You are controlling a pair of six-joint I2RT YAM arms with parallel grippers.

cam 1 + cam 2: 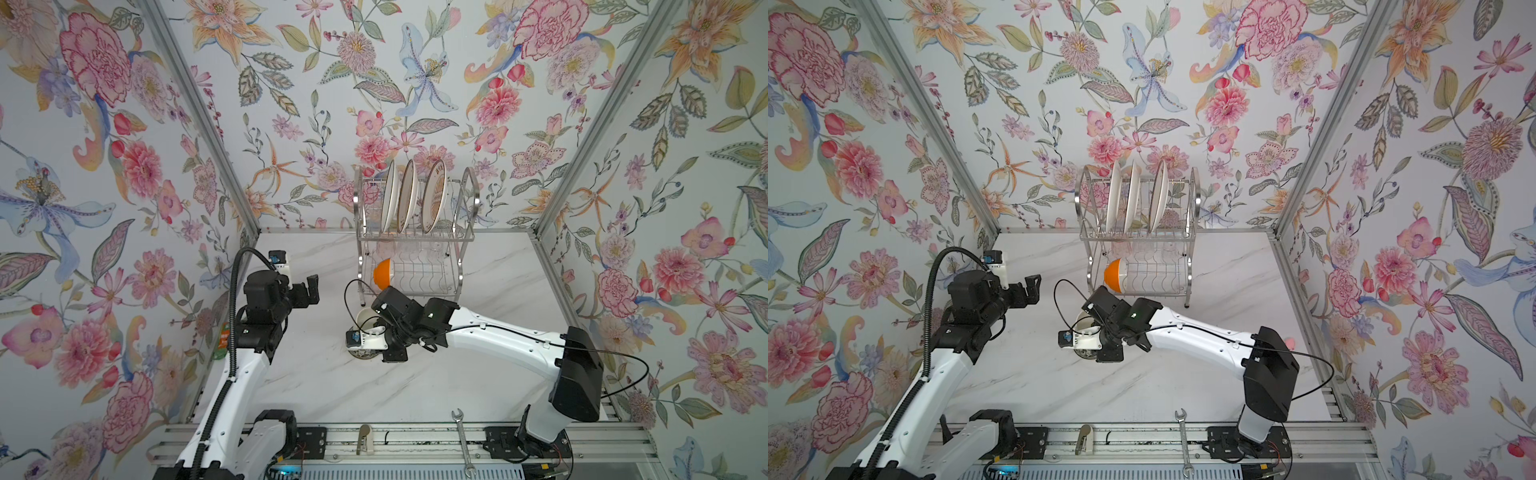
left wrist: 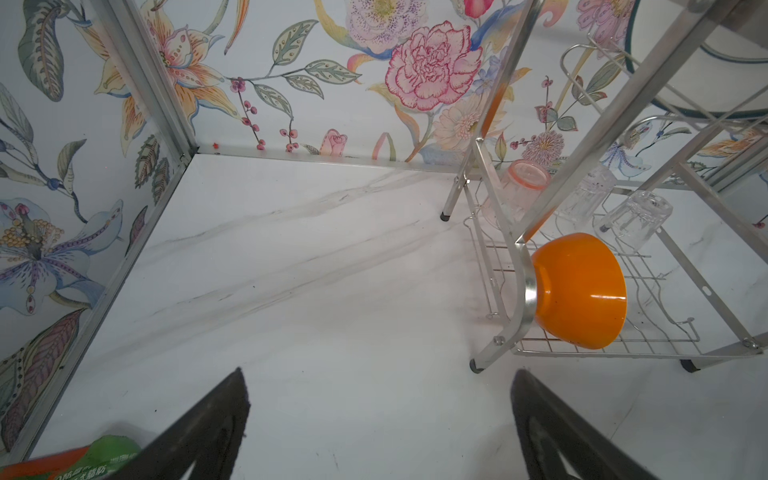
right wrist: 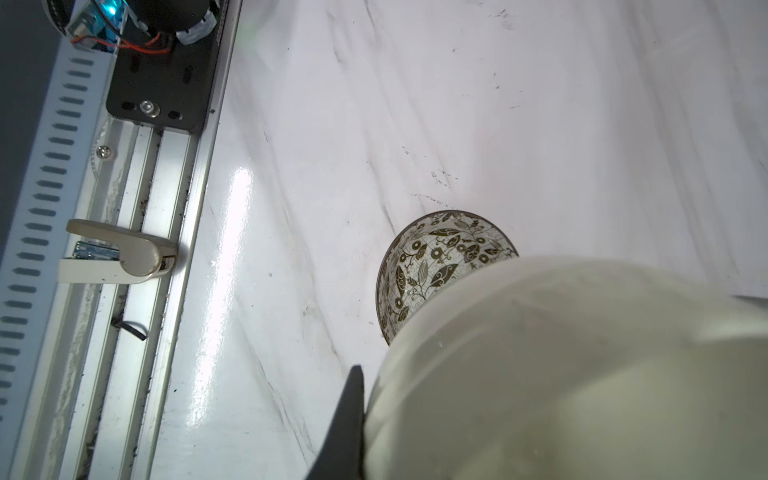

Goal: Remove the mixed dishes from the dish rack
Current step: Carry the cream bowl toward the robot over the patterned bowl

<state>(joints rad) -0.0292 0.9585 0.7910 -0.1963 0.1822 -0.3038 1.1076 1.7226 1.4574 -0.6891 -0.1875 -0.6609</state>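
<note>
Three plates [image 1: 409, 195] stand atop the dish rack [image 1: 465, 239], orange bowl [image 1: 382, 274] below. Only the right wrist view shows the leaf print of the patterned bowl [image 3: 432, 257], under the cream bowl [image 3: 561, 374] clamped in the right pincer [image 1: 371, 323]. Left pincer [image 2: 382, 432] gapes over the marbled bench [image 1: 498, 291]; floral walls [image 1: 291, 104] surround.

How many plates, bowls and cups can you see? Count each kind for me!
Plates: 3 (left plate, middle plate, orange-centred plate)
Bowls: 3 (orange bowl, cream bowl, patterned bowl)
Tumblers: 3 (pink tumbler, clear tumbler beside it, other clear tumbler)
Total: 9 that I can see
</note>
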